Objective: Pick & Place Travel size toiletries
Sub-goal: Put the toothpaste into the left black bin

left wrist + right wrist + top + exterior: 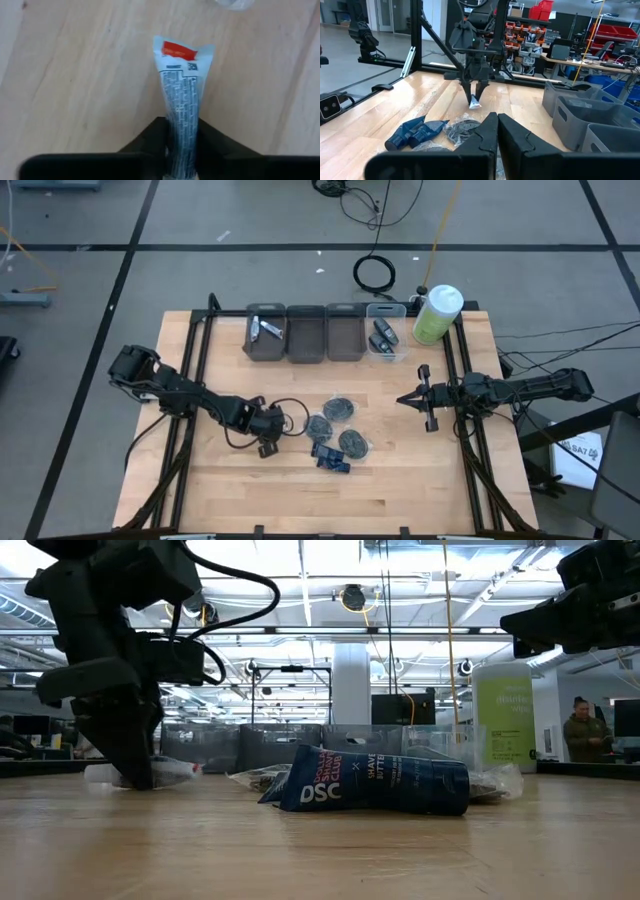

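Note:
My left gripper [267, 442] is down at the table left of the pile and is shut on a white tube with blue print and a red-labelled crimped end [181, 95]; the tube also shows in the low view [165, 770]. Clear bags holding round dark discs [341, 409] and dark blue packets [330, 457] lie flat on the wood at mid-table; a blue packet [370, 785] fills the low view's centre. My right gripper [497, 131] is shut, touching nothing, above the table's right part [405, 398]. My left gripper pinches the tube's body [182, 127] between its two fingers [155, 137], coming from above and pointing down, one finger on each long side. The crimped red-labelled end [180, 50] sticks out ahead of the fingers. The tube sits at table level; whether it is lifted, I cannot tell.
Three grey bins [305, 335] and a clear one with dark pieces [385, 340] stand in a row along the far edge. A big green bottle with white cap [437, 313] stands at the far right corner. Bare wood lies near the front edge.

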